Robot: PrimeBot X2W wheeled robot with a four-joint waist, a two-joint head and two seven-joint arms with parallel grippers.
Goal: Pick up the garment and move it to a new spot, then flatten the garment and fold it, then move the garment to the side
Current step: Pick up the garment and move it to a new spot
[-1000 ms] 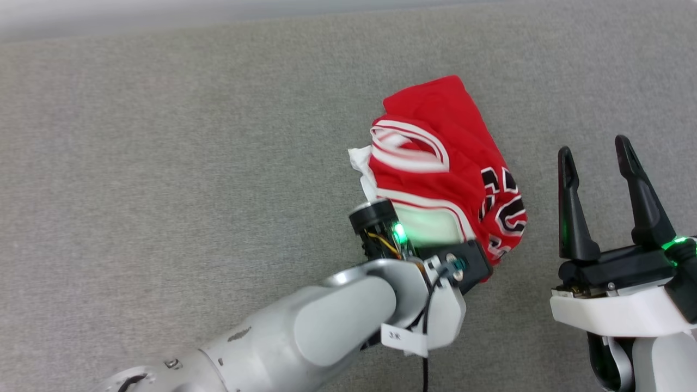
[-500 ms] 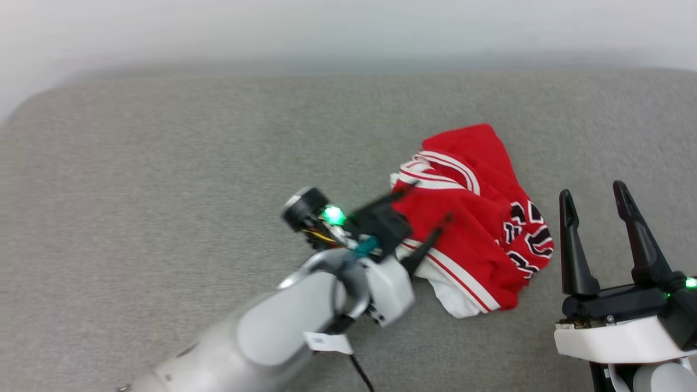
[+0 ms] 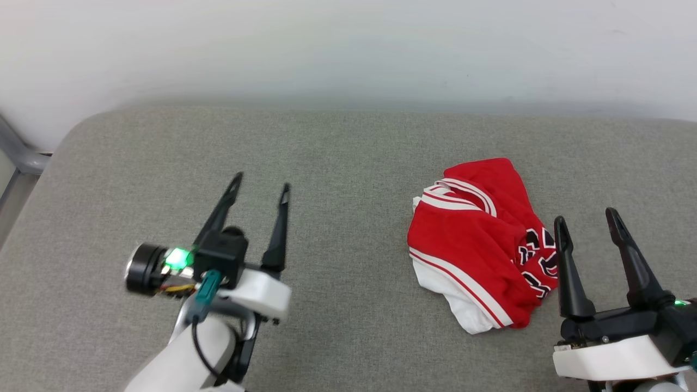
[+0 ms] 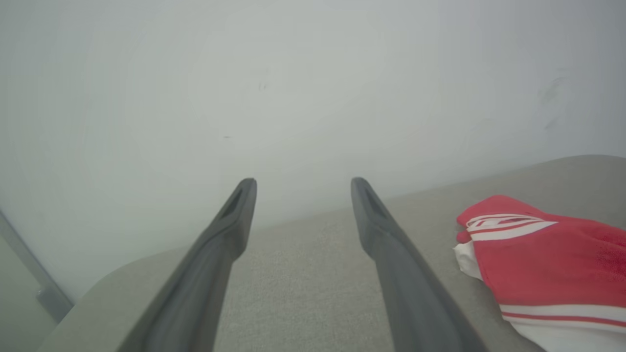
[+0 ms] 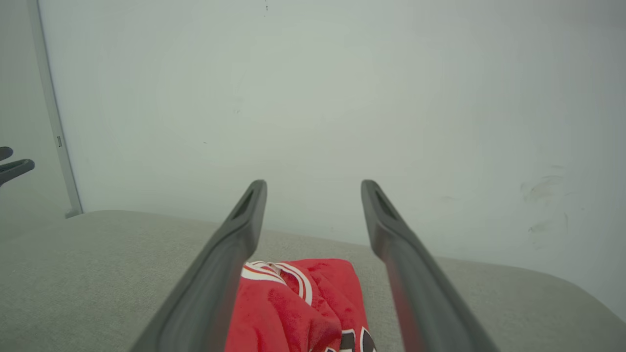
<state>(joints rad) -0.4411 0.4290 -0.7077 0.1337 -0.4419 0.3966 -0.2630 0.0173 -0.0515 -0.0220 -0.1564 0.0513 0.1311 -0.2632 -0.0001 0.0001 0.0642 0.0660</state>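
- While the shirt [image 3: 479, 245] lies in a crumpled heap on the grey padded top [image 3: 337, 163], both arms are free of it; it sits on the right half of this top, not far from the pale wall [image 3: 348, 49].
- Left gripper [image 3: 262, 181]: its two dark fingers are spread wide and nothing is between them; it is over the left part of the padded top, well apart from the shirt; a green light [image 3: 175, 257] shines on its wrist.
- In the left wrist view the same fingers [image 4: 234, 230] point toward the wall, with bare grey fabric under them; the shirt is at the right edge of this view.
- Right gripper [image 3: 585, 215]: its fingers are also spread wide and hold nothing; in the head view its left finger stands just at the right edge of the shirt, near the black letters; I cannot tell if it touches the cloth.
- In the right wrist view the shirt is low between the fingers, partly hidden behind the left one.
- Shirt details: red body bunched up; a striped red and white band lies on the top of the heap; a white part with red stripes shows at the near, lower side; the black letters with white outline are folded and not readable.
- A grey metal bar [image 3: 16, 152] stands beside the left rounded corner of the padded top.
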